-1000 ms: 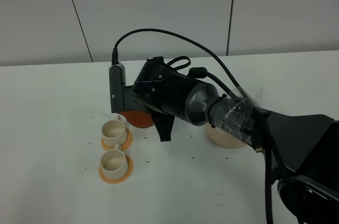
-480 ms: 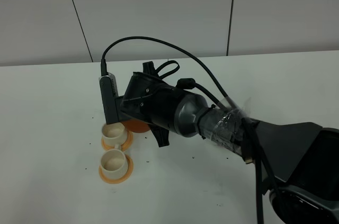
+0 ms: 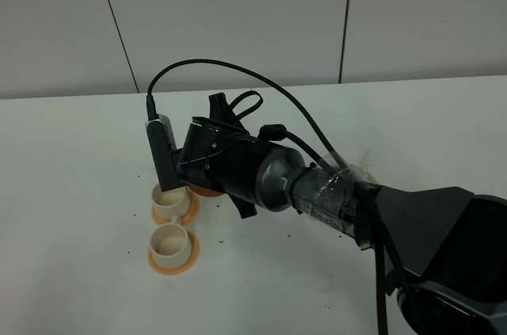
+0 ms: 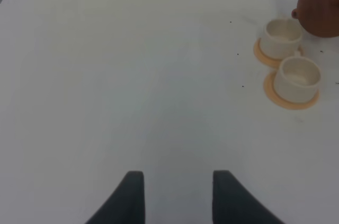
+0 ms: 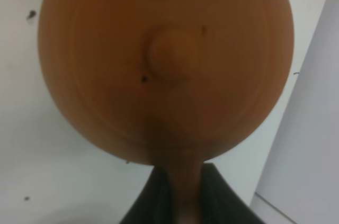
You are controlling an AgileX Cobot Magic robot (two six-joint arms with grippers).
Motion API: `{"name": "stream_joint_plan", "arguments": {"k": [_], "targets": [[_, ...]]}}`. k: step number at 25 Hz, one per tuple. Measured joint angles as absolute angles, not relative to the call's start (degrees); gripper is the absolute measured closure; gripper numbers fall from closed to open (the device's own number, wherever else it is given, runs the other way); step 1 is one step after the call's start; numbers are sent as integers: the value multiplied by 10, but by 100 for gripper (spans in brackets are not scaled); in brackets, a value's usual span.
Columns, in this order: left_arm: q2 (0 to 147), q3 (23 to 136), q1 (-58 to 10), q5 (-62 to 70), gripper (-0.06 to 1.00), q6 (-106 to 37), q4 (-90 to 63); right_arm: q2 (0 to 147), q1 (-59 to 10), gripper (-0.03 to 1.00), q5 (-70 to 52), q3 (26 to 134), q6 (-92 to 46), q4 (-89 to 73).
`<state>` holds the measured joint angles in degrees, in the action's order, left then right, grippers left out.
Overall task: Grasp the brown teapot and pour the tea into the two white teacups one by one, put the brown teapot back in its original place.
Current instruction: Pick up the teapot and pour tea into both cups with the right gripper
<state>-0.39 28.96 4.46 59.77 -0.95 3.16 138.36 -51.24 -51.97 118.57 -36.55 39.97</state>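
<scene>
right jaws pinch brown teapot (image 5: 164, 60); spout near rear teacup (image 4: 283, 36)

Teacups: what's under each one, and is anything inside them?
The teacup by the brown teapot rests on an orange saucer. The second teacup rests on a second saucer. Both insides look pale, with no liquid seen. The cups cover the middle of each saucer.

Light: bright, even, diffuse, from above; soft faint shadows on white table (image 3: 71, 287). Exterior high view: fairly sharp. Left wrist view: sl. soft, table washed out. Right wrist view: brown teapot (image 5: 164, 60) v. close, out of focus, edges blurred, lower frame dim.
</scene>
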Motion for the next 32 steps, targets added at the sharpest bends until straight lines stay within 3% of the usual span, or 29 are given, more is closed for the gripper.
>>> {"name": "stream_joint_plan", "arguments": {"k": [32], "targets": [[-4, 290, 45, 598, 57, -10, 32, 1385, -538, 88, -504, 1186, -404, 500]]}}
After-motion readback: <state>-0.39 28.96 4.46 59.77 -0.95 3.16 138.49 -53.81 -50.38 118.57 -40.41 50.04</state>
